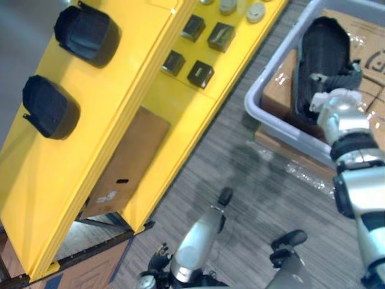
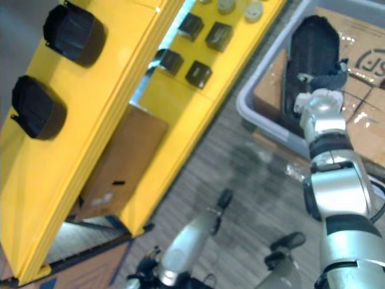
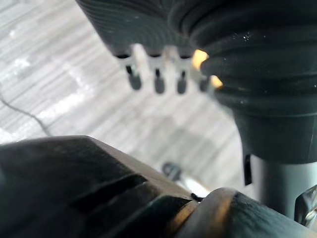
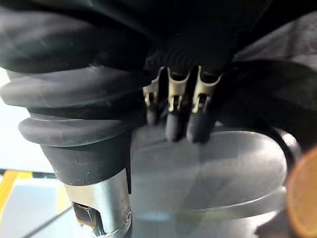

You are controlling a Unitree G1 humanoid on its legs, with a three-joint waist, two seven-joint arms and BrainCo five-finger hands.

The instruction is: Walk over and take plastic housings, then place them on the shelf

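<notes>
A long black plastic housing [image 1: 322, 45] lies open side up inside a grey bin [image 1: 264, 90] at the right. My right hand [image 1: 338, 77] is on its near rim. In the right wrist view its fingers [image 4: 173, 119] curl down against the housing's dark wall. Two more black housings [image 1: 87, 33] [image 1: 51, 108] lie on the top level of the yellow shelf [image 1: 138, 66] at the left. My left hand [image 3: 158, 82] hangs low over the floor with its fingers relaxed and holding nothing.
The shelf's lower level carries small black boxes [image 1: 219, 36] and grey parts [image 1: 255, 12]. A brown cardboard box stands on it. The bin rests on cardboard boxes [image 1: 283, 81]. Grey striped floor [image 1: 252, 174] runs between shelf and bin.
</notes>
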